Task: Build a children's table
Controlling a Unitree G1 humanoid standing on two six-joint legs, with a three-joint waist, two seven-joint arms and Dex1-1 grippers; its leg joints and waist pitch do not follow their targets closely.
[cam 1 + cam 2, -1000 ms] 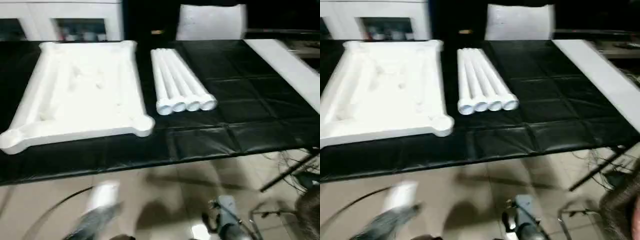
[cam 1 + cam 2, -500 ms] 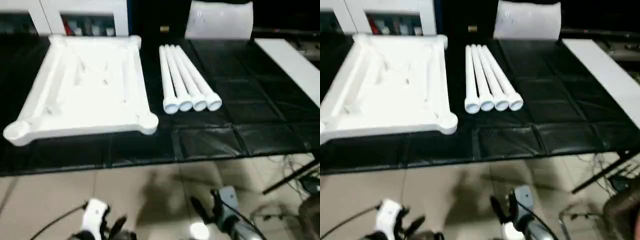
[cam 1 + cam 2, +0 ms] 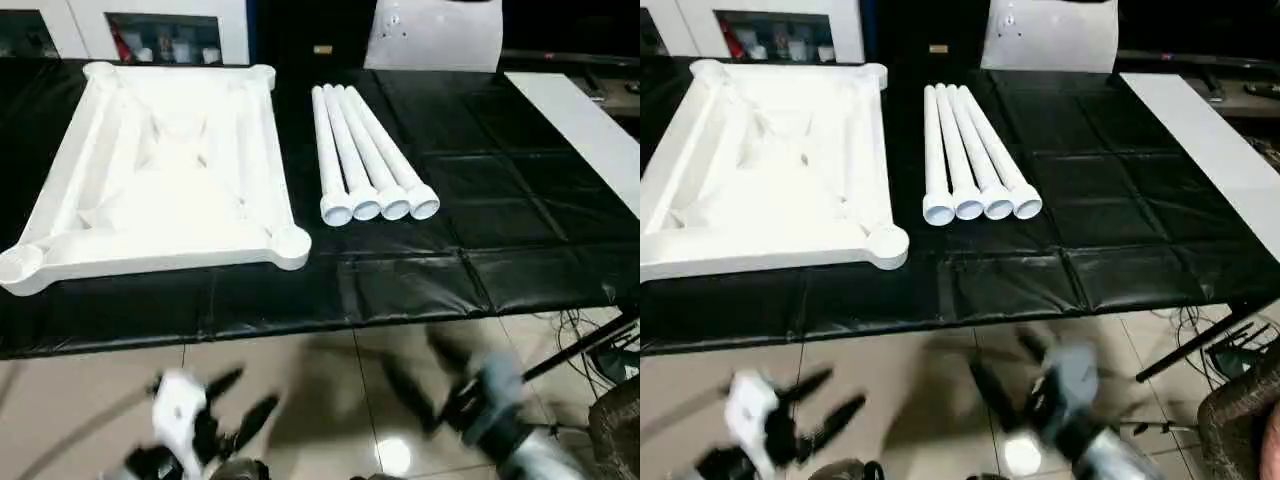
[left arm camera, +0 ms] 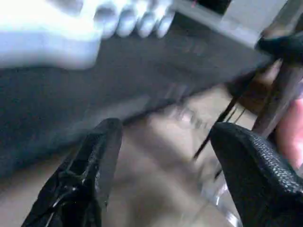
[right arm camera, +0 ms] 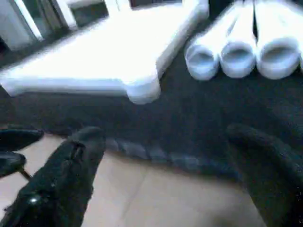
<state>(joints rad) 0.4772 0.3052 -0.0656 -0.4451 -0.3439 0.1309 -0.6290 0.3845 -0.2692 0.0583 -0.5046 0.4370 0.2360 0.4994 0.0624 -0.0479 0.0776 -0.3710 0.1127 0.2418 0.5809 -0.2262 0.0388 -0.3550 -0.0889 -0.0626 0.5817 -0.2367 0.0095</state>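
A black-covered work table (image 3: 480, 200) is shown carrying the parts. The white table top (image 3: 165, 170) is laid ribbed side up at the robot's left, with four white tube legs (image 3: 365, 150) laid side by side, touching, just beside it. A long flat white strip (image 3: 585, 125) is laid at the right edge.

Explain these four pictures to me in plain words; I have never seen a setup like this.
A humanoid robot with two arms is about to build a children's table. The two wide pictures come from cameras in its head, looking down; the two close ones come from cameras on its wrists. On the black padded work surface lie the large white plastic tabletop, ribbed underside up, and beside it four long white tube legs in a row. Low in the head views the left gripper and right gripper hang over the tiled floor, both open and holding nothing.
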